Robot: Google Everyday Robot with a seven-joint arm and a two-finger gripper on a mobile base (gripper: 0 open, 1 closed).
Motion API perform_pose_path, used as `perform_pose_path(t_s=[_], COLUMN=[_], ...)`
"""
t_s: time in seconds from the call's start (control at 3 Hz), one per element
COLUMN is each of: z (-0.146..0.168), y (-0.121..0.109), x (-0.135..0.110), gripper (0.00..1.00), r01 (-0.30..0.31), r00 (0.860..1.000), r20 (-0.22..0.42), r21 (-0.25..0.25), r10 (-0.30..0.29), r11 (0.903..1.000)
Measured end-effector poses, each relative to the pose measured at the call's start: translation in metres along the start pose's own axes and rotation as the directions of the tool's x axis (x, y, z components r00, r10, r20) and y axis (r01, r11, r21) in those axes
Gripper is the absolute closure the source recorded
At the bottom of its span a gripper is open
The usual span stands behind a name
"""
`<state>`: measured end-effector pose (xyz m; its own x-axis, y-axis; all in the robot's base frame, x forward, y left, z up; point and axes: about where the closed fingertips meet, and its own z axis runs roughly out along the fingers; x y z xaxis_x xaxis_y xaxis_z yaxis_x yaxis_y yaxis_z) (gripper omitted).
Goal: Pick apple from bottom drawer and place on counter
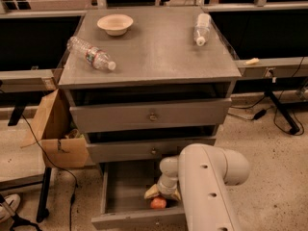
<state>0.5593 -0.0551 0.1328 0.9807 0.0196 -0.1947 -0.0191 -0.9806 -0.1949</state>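
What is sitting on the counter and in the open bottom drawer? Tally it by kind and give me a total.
Bottles: 2, lying on the counter
Bowl: 1, on the counter
Apple: 1, in the bottom drawer
Total: 4
The gripper is down in the bottom drawer, right by the apple.

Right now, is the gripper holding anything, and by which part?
No, nothing. The gripper is down in the bottom drawer, right over the apple.

We saw the small orange-red apple (158, 203) lying near the front of the pulled-open bottom drawer (126, 194), our tool (163, 194) just above it.
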Motion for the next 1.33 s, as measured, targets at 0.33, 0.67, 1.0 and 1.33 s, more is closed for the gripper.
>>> perform_pose_path(t_s=[0.33, 0.67, 1.0, 1.33], z=[0.006, 0.007, 0.004, -0.008], y=[0.008, 0.014, 0.017, 0.019], x=[-0.004, -0.008, -0.011, -0.015], gripper=[0.17, 0.39, 0.63, 0.86], r01=[-0.073, -0.101, -0.101, -0.072], r00=[0.996, 0.991, 0.988, 0.990], r20=[0.049, 0.090, 0.119, 0.124], r21=[-0.031, -0.026, 0.007, 0.082], r10=[0.074, 0.103, 0.099, 0.061], r11=[0.9968, 0.9945, 0.9949, 0.9940])
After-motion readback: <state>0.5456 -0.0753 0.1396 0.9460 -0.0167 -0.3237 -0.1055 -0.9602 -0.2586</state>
